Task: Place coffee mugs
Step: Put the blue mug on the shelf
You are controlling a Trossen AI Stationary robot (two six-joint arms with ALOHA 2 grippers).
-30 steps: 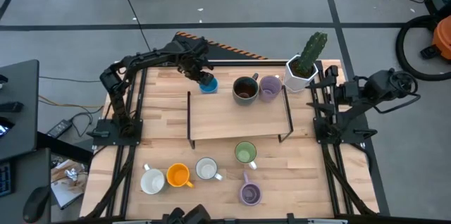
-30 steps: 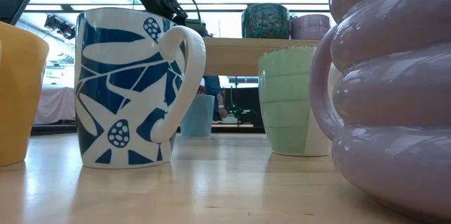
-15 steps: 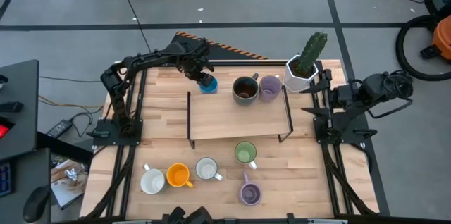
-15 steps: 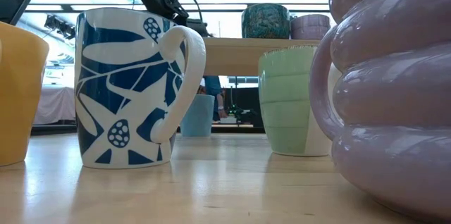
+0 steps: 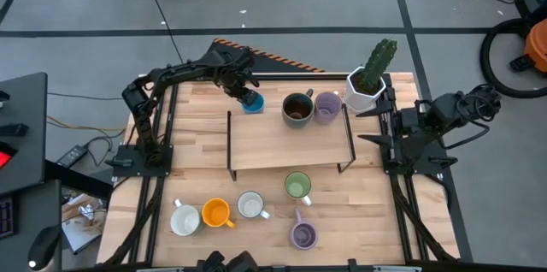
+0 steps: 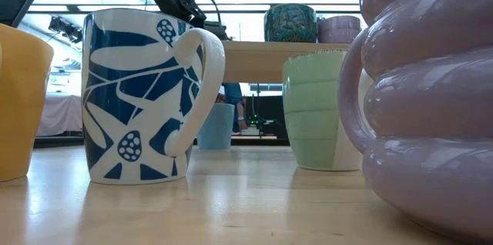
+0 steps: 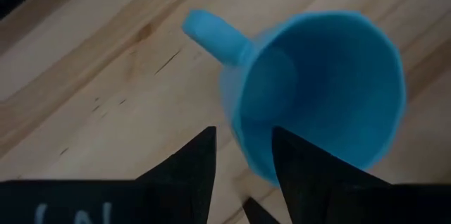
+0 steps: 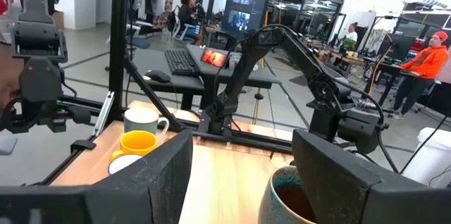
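A blue mug (image 5: 252, 102) stands upright on the table behind the left end of a raised wooden shelf (image 5: 291, 139). My left gripper (image 5: 246, 94) is over it, closing on its rim. A dark brown mug (image 5: 297, 108) and a purple mug (image 5: 327, 105) stand on the shelf's far edge. Green (image 5: 297, 186), white (image 5: 250, 205), orange (image 5: 215, 213), white (image 5: 184, 219) and purple (image 5: 303, 236) mugs stand near the front. My right gripper (image 5: 369, 125) is open and empty at the shelf's right end, pointing left. My left gripper is about to grip the blue mug by its wall (image 7: 243, 143), a little way round from the handle (image 7: 211, 32). One finger (image 7: 296, 160) is inside the mug and one (image 7: 190, 160) outside. The fingers come from above, pointing down. The mug stands with its base on the table (image 6: 216, 125).
A white hexagonal pot with a cactus (image 5: 367, 79) stands at the far right, close to my right arm. The shelf's black wire legs (image 5: 229, 148) stand mid-table. People and desks show beyond the table's left side (image 8: 423, 62).
My right gripper has moved a little toward the near side, still pointing at the table's left, at the shelf's right end.
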